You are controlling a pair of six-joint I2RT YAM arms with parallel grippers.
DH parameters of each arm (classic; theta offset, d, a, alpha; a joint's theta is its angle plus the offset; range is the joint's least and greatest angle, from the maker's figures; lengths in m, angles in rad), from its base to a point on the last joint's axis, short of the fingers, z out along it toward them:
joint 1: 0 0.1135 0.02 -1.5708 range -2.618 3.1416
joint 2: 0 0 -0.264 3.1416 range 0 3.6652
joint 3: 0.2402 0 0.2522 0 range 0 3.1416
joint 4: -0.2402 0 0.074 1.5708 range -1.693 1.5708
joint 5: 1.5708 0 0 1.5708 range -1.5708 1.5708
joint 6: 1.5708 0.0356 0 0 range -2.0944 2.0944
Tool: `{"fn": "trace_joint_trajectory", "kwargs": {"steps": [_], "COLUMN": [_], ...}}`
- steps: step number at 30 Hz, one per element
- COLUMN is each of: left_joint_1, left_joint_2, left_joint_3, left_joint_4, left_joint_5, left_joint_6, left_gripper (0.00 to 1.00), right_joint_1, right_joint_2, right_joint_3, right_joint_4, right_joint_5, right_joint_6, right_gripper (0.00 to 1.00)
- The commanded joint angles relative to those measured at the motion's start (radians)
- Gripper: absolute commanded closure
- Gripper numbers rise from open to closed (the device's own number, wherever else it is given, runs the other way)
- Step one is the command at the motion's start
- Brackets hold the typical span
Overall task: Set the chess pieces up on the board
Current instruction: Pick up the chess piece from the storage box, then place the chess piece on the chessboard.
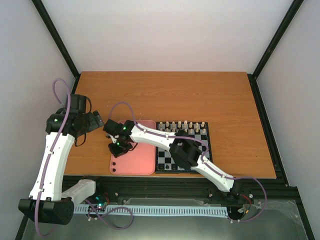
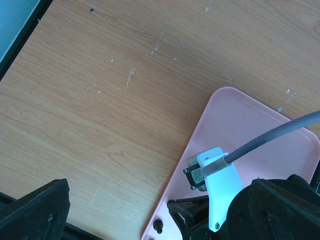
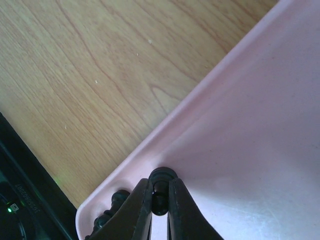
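My right gripper [image 3: 160, 197] grasps a black chess piece [image 3: 162, 176] in the pink tray [image 3: 250, 125]; next, lift it toward the board [image 1: 172, 160].

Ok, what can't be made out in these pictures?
Right wrist view: which kind the black piece in the right gripper is; the fingers and bottom edge hide its body.
Top view: the board's middle and near-right squares, covered by the right arm.
Top view: kinds of the cream pieces on the board; too small.
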Motion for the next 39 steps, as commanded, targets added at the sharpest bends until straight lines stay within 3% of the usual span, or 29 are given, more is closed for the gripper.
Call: {"fn": "trace_joint_trajectory", "kwargs": {"steps": [1,9,22,32,39], "left_joint_1": [0.005,0.004,0.004,0.005,0.004], "left_joint_2": [-0.017,-0.016,-0.013,0.008,0.008], "left_joint_3": [0.004,0.003,-0.007,-0.013,-0.025], "left_joint_4": [-0.005,-0.006,-0.002,0.008,0.013], "left_joint_5": [0.002,0.002,0.012,0.021,0.017], "left_joint_6": [0.014,0.018,0.029,0.028,0.024], "left_gripper": [0.0,0.0,0.0,0.0,0.0], "right_joint_1": [0.003,-0.038,-0.188,-0.217,-0.217], "right_joint_2": [-0.048,-0.282,-0.831,-0.915,-0.908], "right_joint_3": [0.02,-0.205,-0.955,-1.145,-1.178], "right_joint_4": [-0.055,-0.049,0.031,0.041,0.061], "right_joint_5": [0.071,0.174,0.269,0.286,0.269], "right_joint_6": [-0.014,0.0,0.096,0.118,0.108], "right_gripper": [0.92,0.92,0.92,0.92,0.92]}}
